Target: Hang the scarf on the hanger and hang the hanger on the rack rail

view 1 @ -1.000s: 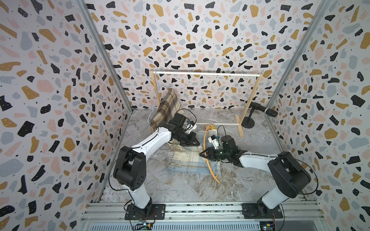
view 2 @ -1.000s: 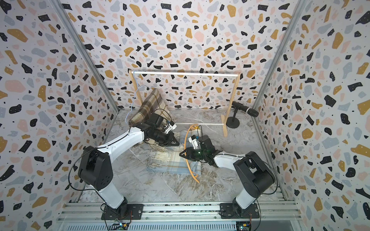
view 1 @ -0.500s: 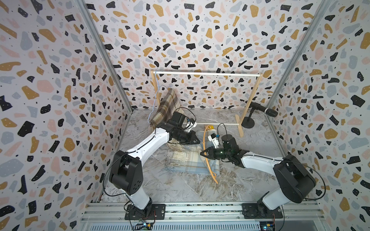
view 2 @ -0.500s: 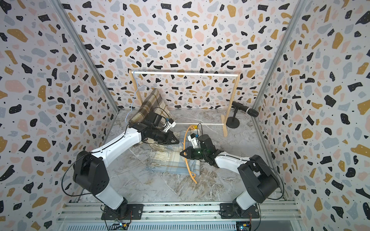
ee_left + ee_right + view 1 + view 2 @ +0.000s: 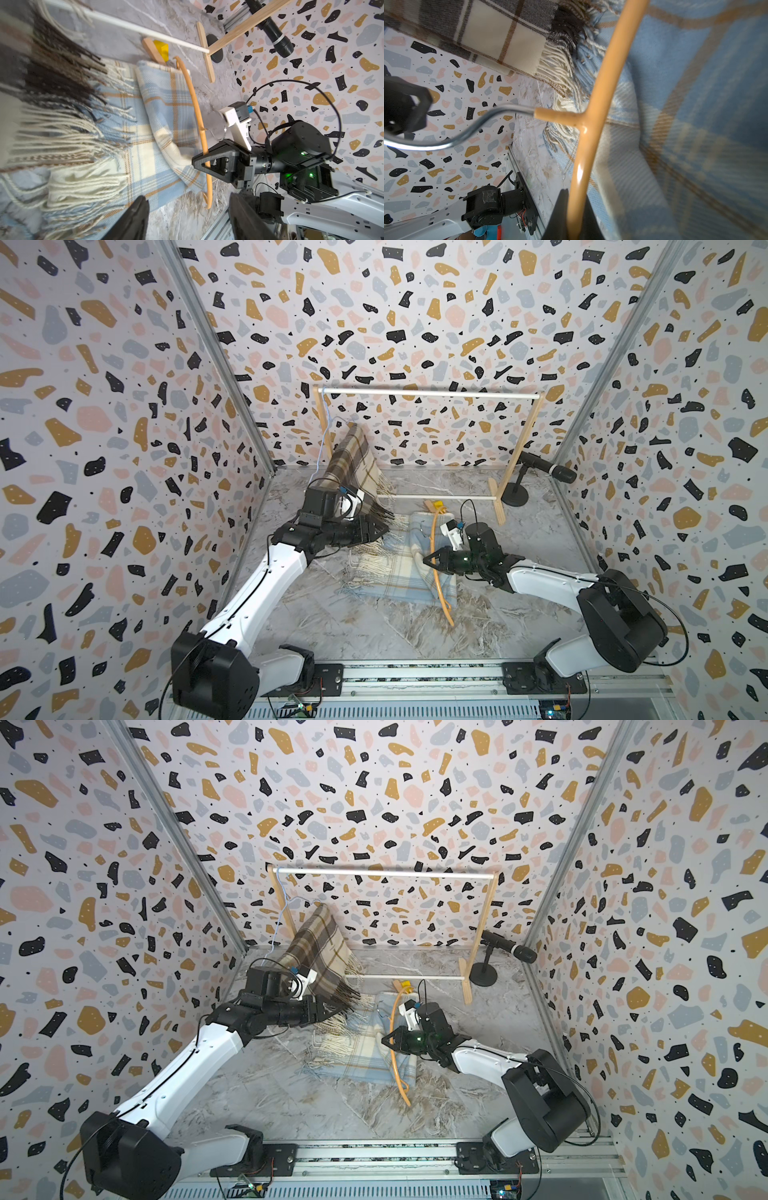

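One hanger (image 5: 601, 87) stretch vanishes where the right end effector (image 5: 574, 199) grips.

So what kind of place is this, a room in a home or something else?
Most likely a robot recording booth, not a home: patterned panel walls on three sides, a metal rail bearing two robot arms, and a microphone on a stand.

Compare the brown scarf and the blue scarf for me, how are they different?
The brown scarf is dark brown and cream; the blue scarf is pale blue and cream. The brown scarf hangs up at the rack; the blue scarf lies on the table. An orange hanger crosses the blue scarf, not the brown scarf. Both are checked with fringed ends.
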{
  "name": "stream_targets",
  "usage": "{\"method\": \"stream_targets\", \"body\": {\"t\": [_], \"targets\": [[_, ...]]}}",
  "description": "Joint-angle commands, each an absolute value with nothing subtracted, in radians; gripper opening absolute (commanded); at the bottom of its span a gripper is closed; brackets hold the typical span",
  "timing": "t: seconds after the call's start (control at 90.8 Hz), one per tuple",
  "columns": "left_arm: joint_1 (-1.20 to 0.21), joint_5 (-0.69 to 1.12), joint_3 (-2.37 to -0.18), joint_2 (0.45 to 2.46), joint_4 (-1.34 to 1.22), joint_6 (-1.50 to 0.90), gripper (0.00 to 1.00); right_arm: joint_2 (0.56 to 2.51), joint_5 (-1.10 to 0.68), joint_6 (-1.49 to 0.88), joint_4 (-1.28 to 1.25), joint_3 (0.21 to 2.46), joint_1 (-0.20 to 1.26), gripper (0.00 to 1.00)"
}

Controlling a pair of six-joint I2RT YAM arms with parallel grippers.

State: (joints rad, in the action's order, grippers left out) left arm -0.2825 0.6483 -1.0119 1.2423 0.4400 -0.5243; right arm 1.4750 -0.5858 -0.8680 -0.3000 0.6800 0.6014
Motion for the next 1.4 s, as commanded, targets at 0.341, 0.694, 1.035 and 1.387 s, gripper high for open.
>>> {"method": "stream_targets", "body": {"t": [0.341,0.694,1.035,1.387], "targets": [[-0.460,0.633,-1.009,1.589,0.108,-0.697,0.70,1.404,-0.574,-0.848,-0.315,0.657,0.597,0.00],[-0.559,0.619,-1.102,1.797,0.097,-0.690,0.68,1.412,-0.592,-0.871,-0.370,0.645,0.596,0.00],[-0.581,0.680,-1.081,1.858,0.001,-0.735,0.31,1.410,-0.589,-0.883,-0.384,0.643,0.590,0.00],[-0.520,0.683,-1.141,1.695,0.171,-0.626,0.00,1.361,-0.626,-0.896,-0.369,0.642,0.539,0.00]]}}
